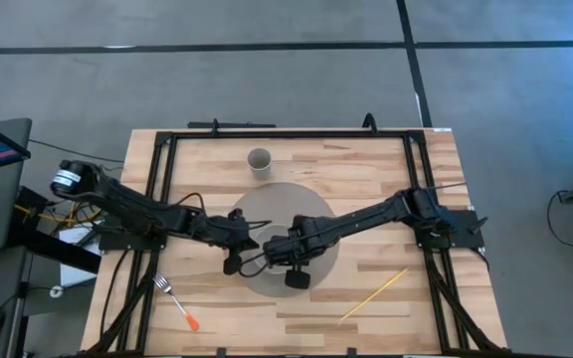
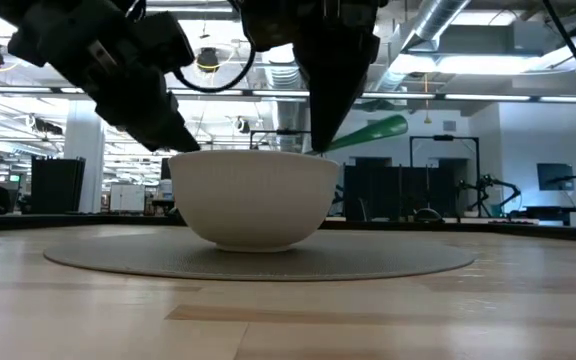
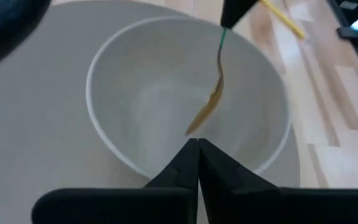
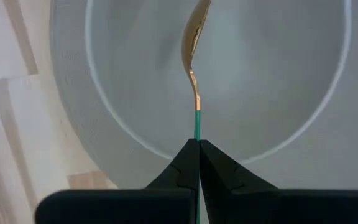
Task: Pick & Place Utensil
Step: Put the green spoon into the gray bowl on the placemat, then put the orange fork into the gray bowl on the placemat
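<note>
A gold spoon (image 4: pixel 192 43) with a green handle hangs over a white bowl (image 2: pixel 253 200). The bowl stands on a round grey mat (image 1: pixel 267 199) at the table's middle. My right gripper (image 4: pixel 197 144), shut on the spoon, is above the bowl's inside (image 3: pixel 154 93). The spoon's gold scoop end (image 3: pixel 202 112) points down into the bowl. My left gripper (image 3: pixel 197 146) is shut and sits at the bowl's left rim (image 2: pixel 190 152). The grippers hide most of the bowl in the high view. My left gripper has its shut tips right at the bowl's rim; whether they touch it, I cannot tell. My right gripper pinches the spoon's green handle (image 4: pixel 197 121) close to the gold neck, from above. The spoon is tilted: its free green end (image 2: pixel 373 131) sticks up past the fingers, its scoop end is in the bowl.
A small cup (image 1: pixel 259 159) stands toward the far edge. A fork with an orange handle (image 1: pixel 177 303) lies near the front left. A yellow stick (image 1: pixel 374 294) lies on the wood to the front right. A black frame (image 1: pixel 286 132) borders the table.
</note>
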`<action>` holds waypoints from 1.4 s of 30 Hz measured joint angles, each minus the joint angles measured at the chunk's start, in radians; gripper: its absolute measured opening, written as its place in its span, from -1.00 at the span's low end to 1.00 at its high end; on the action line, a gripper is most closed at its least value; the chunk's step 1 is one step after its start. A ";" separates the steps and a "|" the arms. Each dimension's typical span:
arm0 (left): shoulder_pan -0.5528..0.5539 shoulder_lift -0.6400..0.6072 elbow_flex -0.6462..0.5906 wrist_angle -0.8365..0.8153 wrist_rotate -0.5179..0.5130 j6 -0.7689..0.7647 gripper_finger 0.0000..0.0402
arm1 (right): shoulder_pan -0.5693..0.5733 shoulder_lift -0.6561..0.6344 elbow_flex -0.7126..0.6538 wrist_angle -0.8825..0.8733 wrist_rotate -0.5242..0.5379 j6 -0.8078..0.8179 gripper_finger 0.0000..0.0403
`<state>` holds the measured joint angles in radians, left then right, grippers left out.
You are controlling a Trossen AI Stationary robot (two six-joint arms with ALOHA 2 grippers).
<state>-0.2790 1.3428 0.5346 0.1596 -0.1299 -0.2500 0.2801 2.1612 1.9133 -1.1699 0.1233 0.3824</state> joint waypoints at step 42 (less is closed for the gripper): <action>0.000 0.037 0.000 0.080 0.000 0.009 -0.97 | -0.022 -0.003 0.064 -0.020 -0.013 -0.085 -0.67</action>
<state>-0.2794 1.3796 0.5346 0.2399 -0.1299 -0.2405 0.2584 2.1585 1.9778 -1.1899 0.1106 0.2974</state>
